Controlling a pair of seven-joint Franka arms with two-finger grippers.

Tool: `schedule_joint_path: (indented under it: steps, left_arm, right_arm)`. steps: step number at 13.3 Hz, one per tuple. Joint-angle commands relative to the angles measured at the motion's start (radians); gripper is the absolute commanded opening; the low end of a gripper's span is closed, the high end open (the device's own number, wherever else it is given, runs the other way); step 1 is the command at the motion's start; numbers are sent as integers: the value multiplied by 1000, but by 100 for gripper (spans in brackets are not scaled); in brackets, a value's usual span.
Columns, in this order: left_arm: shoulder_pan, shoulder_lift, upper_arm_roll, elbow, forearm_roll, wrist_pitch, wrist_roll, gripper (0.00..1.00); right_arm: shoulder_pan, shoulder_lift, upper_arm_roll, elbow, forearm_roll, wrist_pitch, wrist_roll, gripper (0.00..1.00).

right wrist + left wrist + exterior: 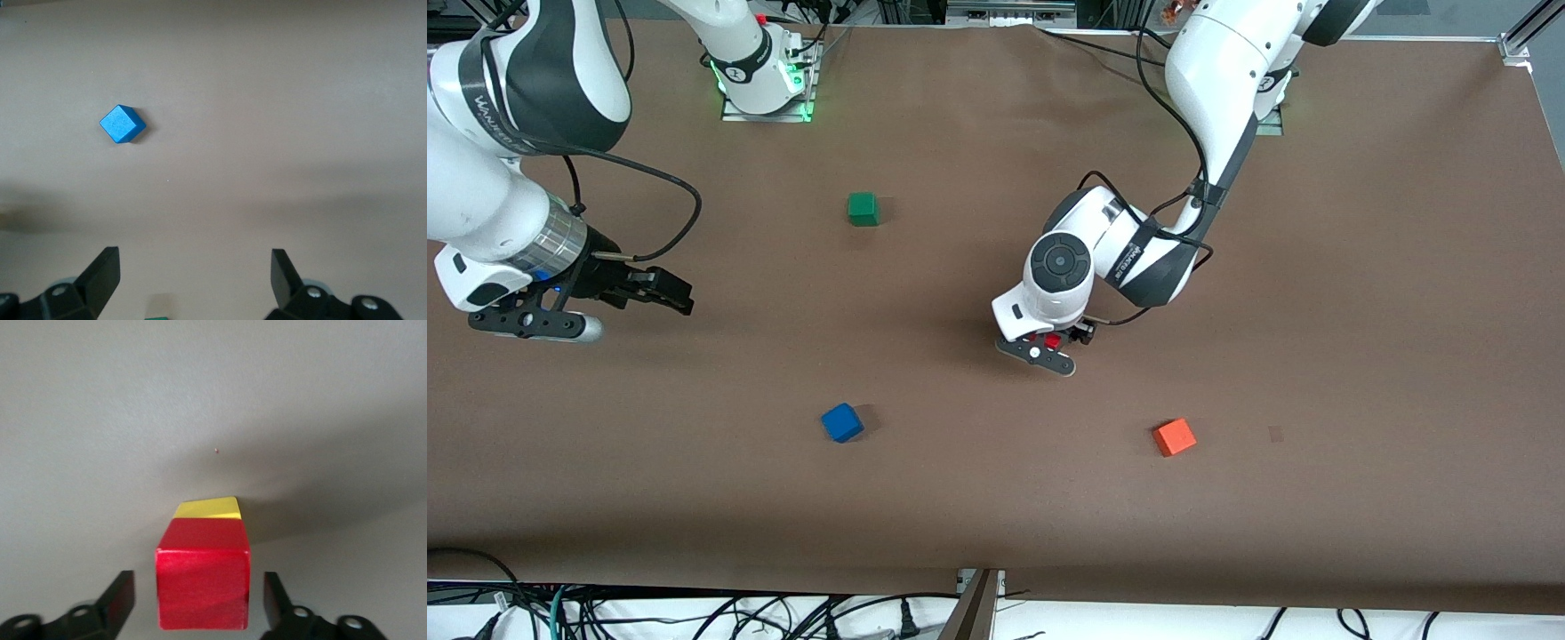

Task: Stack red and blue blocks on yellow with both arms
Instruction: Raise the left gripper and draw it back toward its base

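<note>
The red block (203, 580) rests on top of the yellow block (208, 509), of which only one strip shows past it. My left gripper (200, 603) is open around the red block, with a gap between each finger and the block's sides. In the front view the left gripper (1052, 348) is low over the middle of the table and only a bit of red block (1053, 340) shows under it. The blue block (842, 422) (123, 124) lies alone on the table. My right gripper (679, 300) (195, 277) hangs open and empty over bare table toward the right arm's end.
A green cube (863, 208) sits nearer the robot bases, and its edge (158, 317) shows in the right wrist view. An orange cube (1175, 436) lies toward the left arm's end, about as near the front camera as the blue block. The table (1360, 311) is brown.
</note>
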Motion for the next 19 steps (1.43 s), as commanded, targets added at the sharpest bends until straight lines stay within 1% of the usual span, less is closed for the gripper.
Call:
schedule_joint_path:
  steps: [1, 3, 4, 5, 6, 9, 10, 13, 14, 15, 17, 18, 19]
  left_arm:
    - [25, -4, 5, 118, 15, -136, -11, 100]
    - [76, -30, 6, 195, 24, -233, -11, 100]
    - [110, -51, 17, 212, 24, -272, -10, 100]
    - [139, -80, 43, 215, 24, -284, -8, 100]
    - [150, -126, 79, 215, 24, -283, -8, 100]
    - [165, -218, 207, 217, 22, -283, 1, 100]
    - [177, -244, 231, 217, 16, -284, 2, 100]
    - [278, -286, 229, 217, 10, -284, 10, 100]
    - [312, -294, 226, 217, 9, -286, 44, 100]
    - [332, -306, 227, 217, 9, -286, 89, 100]
    - [369, -309, 233, 214, 10, -287, 121, 100]
    - [415, -318, 223, 203, -2, -301, 122, 100]
    - [437, -327, 219, 202, -28, -347, 133, 100]
  right_arm:
    - [-1, -12, 2, -4, -10, -9, 15, 100]
    - [-1, -12, 2, -4, -10, -9, 15, 100]
    - [-1, -12, 2, -4, -10, -9, 15, 100]
    - [-1, -12, 2, -4, -8, -9, 15, 100]
    - [-1, -12, 2, -4, -10, -9, 15, 100]
    - [-1, -12, 2, -3, -8, -9, 15, 100]
    - [-1, -12, 2, -4, -10, -9, 15, 100]
    - [-1, -12, 2, -3, -10, -10, 15, 100]
    - [-1, -12, 2, -4, -10, -10, 15, 100]
    - [-1, -12, 2, -4, -10, -10, 14, 100]
    - [-1, -12, 2, -4, -10, -10, 15, 100]
    - [-1, -12, 2, -3, -10, -10, 15, 100]
    - [-1, -12, 2, -3, -10, -10, 15, 100]
